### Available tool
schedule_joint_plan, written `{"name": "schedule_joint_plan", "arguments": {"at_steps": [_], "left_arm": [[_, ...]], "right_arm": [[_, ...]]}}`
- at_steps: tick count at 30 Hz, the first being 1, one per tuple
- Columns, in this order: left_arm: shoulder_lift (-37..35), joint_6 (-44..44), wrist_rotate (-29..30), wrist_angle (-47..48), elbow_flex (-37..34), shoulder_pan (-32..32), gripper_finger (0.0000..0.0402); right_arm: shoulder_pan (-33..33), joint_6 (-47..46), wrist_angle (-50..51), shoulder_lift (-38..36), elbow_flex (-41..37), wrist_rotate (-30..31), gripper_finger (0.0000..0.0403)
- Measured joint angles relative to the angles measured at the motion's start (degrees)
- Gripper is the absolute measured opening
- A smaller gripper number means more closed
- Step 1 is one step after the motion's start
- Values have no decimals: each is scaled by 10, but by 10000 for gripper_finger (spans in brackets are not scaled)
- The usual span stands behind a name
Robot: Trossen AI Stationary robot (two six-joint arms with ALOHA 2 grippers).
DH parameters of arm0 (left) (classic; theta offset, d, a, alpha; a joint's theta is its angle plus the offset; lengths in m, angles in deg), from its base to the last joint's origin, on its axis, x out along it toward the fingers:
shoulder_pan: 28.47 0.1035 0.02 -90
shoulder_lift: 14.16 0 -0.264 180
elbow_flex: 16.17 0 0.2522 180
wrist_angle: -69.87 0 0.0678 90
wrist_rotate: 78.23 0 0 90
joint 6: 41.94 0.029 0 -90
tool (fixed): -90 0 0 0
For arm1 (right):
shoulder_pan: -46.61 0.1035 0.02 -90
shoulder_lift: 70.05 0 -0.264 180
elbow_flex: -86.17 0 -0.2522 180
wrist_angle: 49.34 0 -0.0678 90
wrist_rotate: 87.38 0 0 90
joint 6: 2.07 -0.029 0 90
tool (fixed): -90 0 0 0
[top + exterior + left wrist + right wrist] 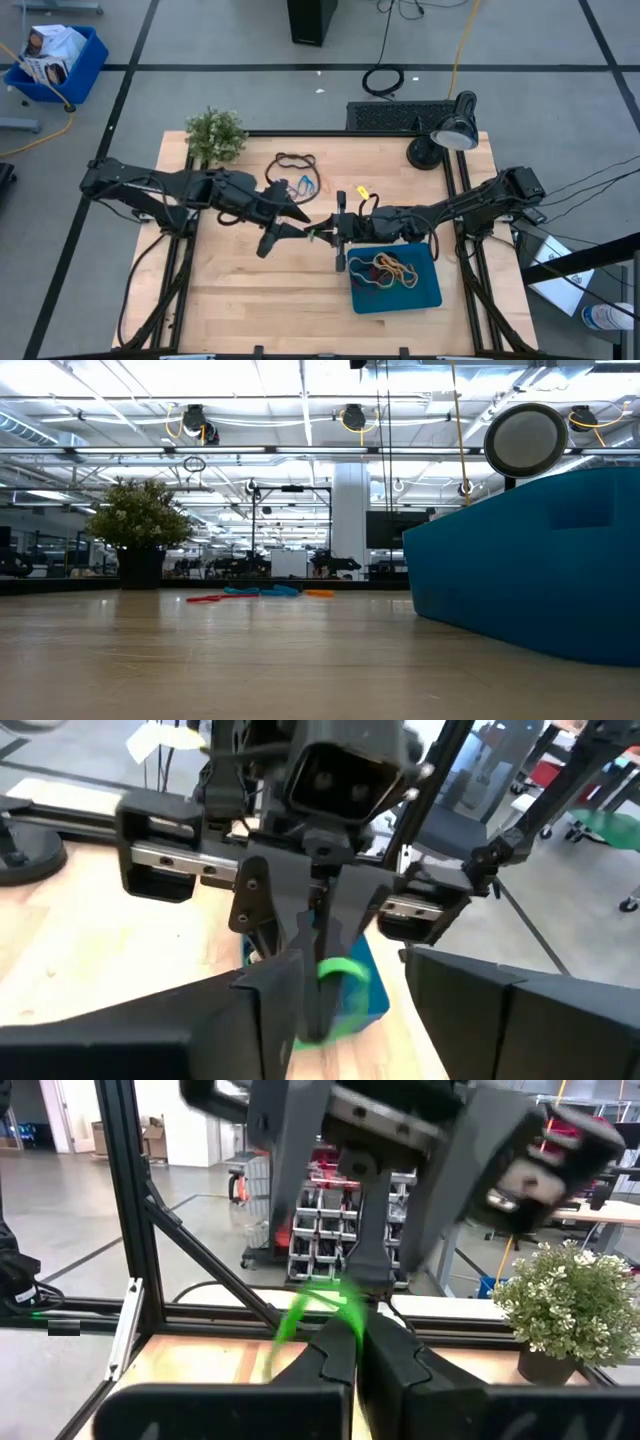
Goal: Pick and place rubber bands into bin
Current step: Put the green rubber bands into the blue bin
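Meeting nose to nose over the middle of the pale wooden table: left gripper with fingers apart, right gripper with fingers pressed together, pinching a thin bright green rubber band at the very tips. Hanging slack from that pinch, looping toward the left fingers; whether free of them or draped over one, cannot tell.

Risks, as judged:
- Snagging on a left fingertip as the arms part, then stretching and snapping out of the pinch. Cause: elastic, grippy rubber and a narrow hold.
- Slipping out on the way to the bin. Cause: only a sliver of loop caught between smooth dark pads.
- Dropping short, on bare wood at 3 o'clock of the centre. Cause: a floppy loop swinging under the fingers, releasing off-line.
- Clipping the bin's near corner with the fingertips. Cause: bin just beside the right gripper.

Teal-blue shallow plastic bin, rectangular with rounded corners, at 4 o'clock of the centre; inside, a tangle of tan, orange and red rubber bands, wiry and limp. Loose rubber bands at 12 o'clock: red and orange ones, blue ones beside them. Matte, fine-grained tabletop, offering little for a fallen band to catch on.
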Motion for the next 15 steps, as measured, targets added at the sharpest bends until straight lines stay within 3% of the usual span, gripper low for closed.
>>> {"name": "schedule_joint_plan", "arguments": {"at_steps": [8,15], "left_arm": [[-36,-1,17,81,0,0,192],[-38,-2,58,138,0,0,191]], "right_arm": [[10,0,67,-35,0,-1,1],[38,-91,323,-107,0,-5,1]]}}
